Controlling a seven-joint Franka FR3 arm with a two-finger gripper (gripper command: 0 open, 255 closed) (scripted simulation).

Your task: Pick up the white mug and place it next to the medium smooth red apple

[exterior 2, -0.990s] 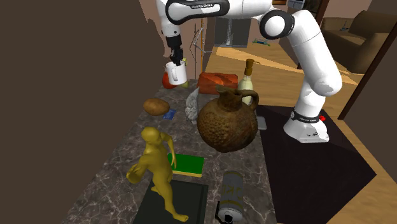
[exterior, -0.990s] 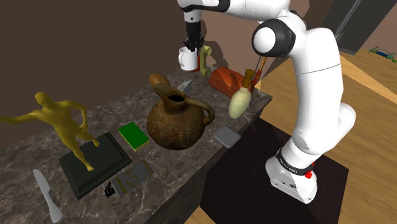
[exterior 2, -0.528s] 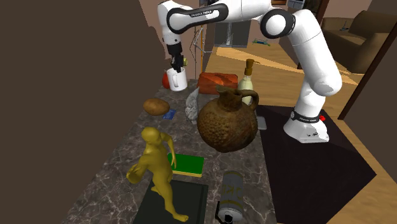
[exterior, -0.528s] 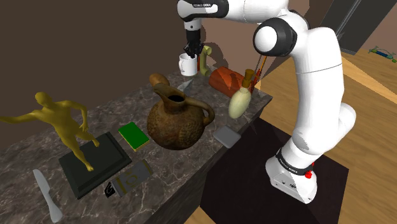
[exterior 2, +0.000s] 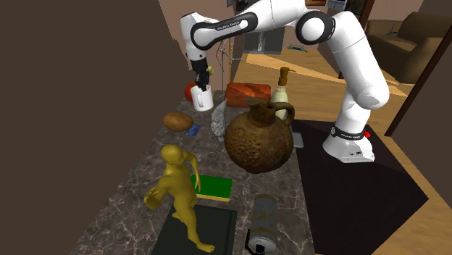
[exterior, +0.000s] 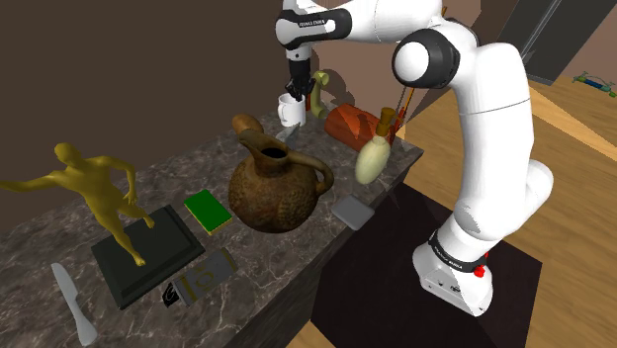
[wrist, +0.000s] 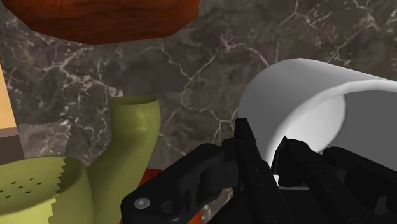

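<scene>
In the shoulder view, my end effector points straight down over the far end of the marble surface, close to the edge that runs along the brown wall. It is pinching the rim of the white mug. An olive watering can stands just beside the mug, and a brown jug sits mid-surface.

In the second exterior view, the mug hangs upright under the end effector. The red apple is just behind it, toward the wall-side edge (I cannot tell whether the two touch, or whether the mug's base meets the surface). A potato lies farther along that same edge.

In the wrist view, the black fingers are clamped on the mug's wall at its rim. The watering can's spout rises close beside them, and a red-brown loaf-like lump lies beyond.
</scene>
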